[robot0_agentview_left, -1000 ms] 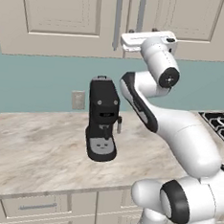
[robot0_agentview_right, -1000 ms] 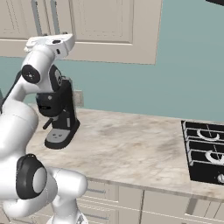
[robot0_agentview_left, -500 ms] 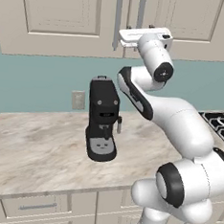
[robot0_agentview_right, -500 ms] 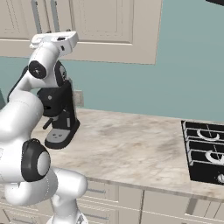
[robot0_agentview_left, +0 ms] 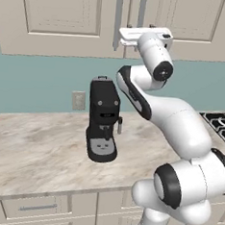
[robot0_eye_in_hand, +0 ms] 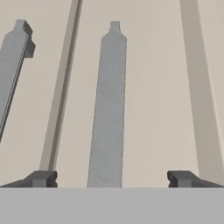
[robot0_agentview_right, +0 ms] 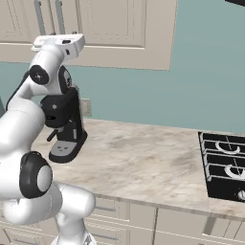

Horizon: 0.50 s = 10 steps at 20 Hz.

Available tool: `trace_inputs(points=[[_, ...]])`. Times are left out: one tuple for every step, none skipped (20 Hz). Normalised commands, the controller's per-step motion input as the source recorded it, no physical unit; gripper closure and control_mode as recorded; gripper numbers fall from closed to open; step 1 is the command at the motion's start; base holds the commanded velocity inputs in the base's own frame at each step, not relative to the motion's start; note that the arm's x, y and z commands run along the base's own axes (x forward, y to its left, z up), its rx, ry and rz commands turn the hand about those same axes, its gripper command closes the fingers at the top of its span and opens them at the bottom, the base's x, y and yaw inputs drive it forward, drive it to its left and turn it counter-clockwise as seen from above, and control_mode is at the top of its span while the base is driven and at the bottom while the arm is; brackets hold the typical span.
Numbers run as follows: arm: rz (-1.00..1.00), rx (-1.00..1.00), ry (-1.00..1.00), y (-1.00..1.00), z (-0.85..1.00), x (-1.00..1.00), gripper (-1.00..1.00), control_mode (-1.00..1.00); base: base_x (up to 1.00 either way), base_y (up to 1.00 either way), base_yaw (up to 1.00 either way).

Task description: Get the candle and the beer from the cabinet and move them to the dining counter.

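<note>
The cabinet [robot0_agentview_left: 60, 18] hangs above the worktop with both panelled doors closed [robot0_agentview_right: 119, 28]. The candle, the beer and the dining counter are out of view. My gripper [robot0_agentview_left: 136, 37] is raised to the lower ends of the two grey bar handles [robot0_agentview_left: 117, 23], at the seam between the doors. In the right base view the gripper [robot0_agentview_right: 55, 42] sits right in front of the door. In the hand view one handle [robot0_eye_in_hand: 109, 109] runs straight between my fingertips, close ahead. The gripper [robot0_eye_in_hand: 112, 178] is open with nothing in it, and a second handle [robot0_eye_in_hand: 13, 65] lies off to one side.
A black coffee machine [robot0_agentview_left: 103, 118] stands on the marbled worktop [robot0_agentview_left: 34, 151] directly below my hand [robot0_agentview_right: 64, 119]. A black stove [robot0_agentview_right: 225, 167] lies at the right end of the worktop. A wall outlet [robot0_agentview_left: 78, 100] is behind the machine. Drawers run under the worktop.
The hand has edged slightly left toward the door handles and the arm's elbow has shifted. The gripper stays open. The cabinet doors have not moved.
</note>
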Motion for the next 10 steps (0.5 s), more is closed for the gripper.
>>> trace_inputs(points=[[0.0,0.0,0.04,0.07,0.09,0.36,-1.0,-1.0,0.0,0.0,0.0],[0.0,0.0,0.06,0.08,0.07,0.39,-1.0,-1.0,0.0,0.0,0.0],[0.0,0.0,0.07,0.09,0.11,0.38,-1.0,-1.0,0.0,0.0,0.0],[0.0,0.0,0.07,0.11,0.08,0.37,-1.0,-1.0,0.0,0.0,0.0],[0.0,0.0,0.05,0.11,0.06,0.36,-1.0,-1.0,0.0,0.0,0.0],[0.0,0.0,0.05,0.1,0.0,0.34,-1.0,-1.0,0.0,0.0,0.0],[0.0,0.0,0.03,0.12,0.0,0.34,1.0,-1.0,0.0,0.0,0.0],[0.0,0.0,0.02,0.12,0.0,0.34,1.0,-1.0,0.0,0.0,0.0],[0.0,0.0,0.0,0.07,0.0,0.27,1.0,-1.0,0.0,0.0,0.0],[0.0,0.0,0.0,0.02,0.0,0.24,1.0,-1.0,0.0,0.0,0.0]])
